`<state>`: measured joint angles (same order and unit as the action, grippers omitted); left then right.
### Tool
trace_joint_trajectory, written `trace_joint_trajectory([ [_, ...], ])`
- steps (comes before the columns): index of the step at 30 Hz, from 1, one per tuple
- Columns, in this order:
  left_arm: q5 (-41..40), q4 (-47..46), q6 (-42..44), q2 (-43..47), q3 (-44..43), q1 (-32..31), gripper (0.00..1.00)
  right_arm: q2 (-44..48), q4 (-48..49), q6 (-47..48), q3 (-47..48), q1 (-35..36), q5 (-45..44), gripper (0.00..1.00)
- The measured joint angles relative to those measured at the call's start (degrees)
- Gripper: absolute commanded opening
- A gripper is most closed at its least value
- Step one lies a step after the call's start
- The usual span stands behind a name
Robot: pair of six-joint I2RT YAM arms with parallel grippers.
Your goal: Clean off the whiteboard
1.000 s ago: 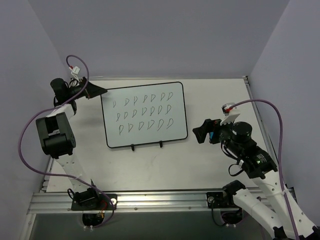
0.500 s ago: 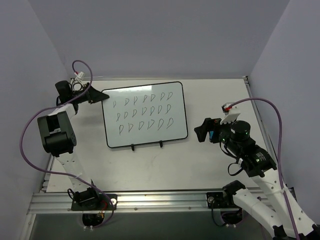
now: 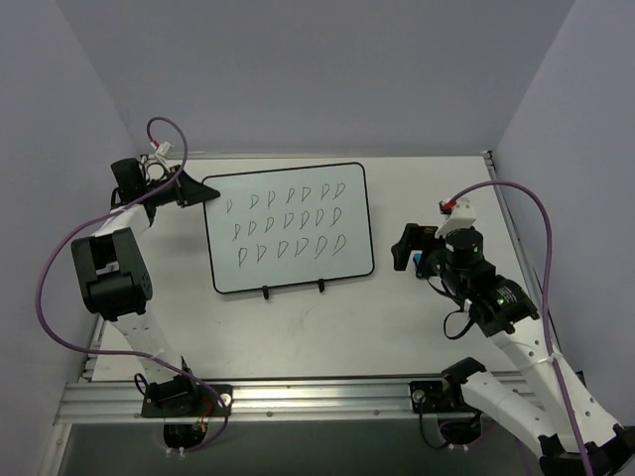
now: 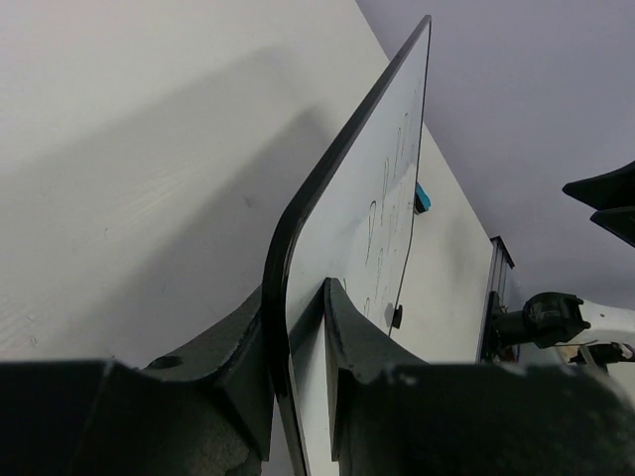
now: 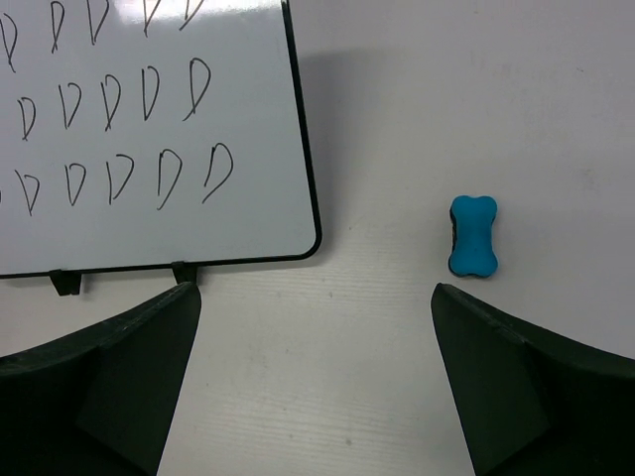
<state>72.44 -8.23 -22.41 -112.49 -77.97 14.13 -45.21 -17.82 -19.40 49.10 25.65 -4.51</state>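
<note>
Bearing rows of D-shaped marks [image 3: 295, 220], the whiteboard [image 3: 288, 270] sits pinched in the left gripper [image 4: 295, 297], right gripper [image 5: 316, 293] spread.

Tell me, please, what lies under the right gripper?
A blue eraser lies on the table below the open right gripper, beyond the tip of one finger and apart from the whiteboard. In the top view, the gripper largely covers it.

We see a flat off-white table [image 3: 298, 327]. On it rests a large white rectangular whiteboard [image 3: 288, 228] with a thin black frame and dark scribbles. To its right, apart from it, lies a small blue bone-shaped eraser [image 5: 472, 234].
</note>
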Motion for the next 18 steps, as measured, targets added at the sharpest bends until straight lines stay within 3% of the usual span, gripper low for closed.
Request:
trace_joint_trajectory([
  [6, -2.78, -2.08, 0.79, 4.09, 3.41, -0.87, 0.02, -1.40, 0.11, -1.09, 0.00, -0.11, -3.08, 0.97],
  [12, -2.49, -10.69, -2.56, 4.46, 6.64, -1.14, 0.02, -14.75, 0.17, -1.40, 3.15, -5.27, -3.39, 0.91],
  [18, -0.57, -36.96, -16.06, 1.84, 12.63, -0.92, 0.02, -24.30, 0.44, -0.74, 4.44, -14.91, -2.80, 0.89],
])
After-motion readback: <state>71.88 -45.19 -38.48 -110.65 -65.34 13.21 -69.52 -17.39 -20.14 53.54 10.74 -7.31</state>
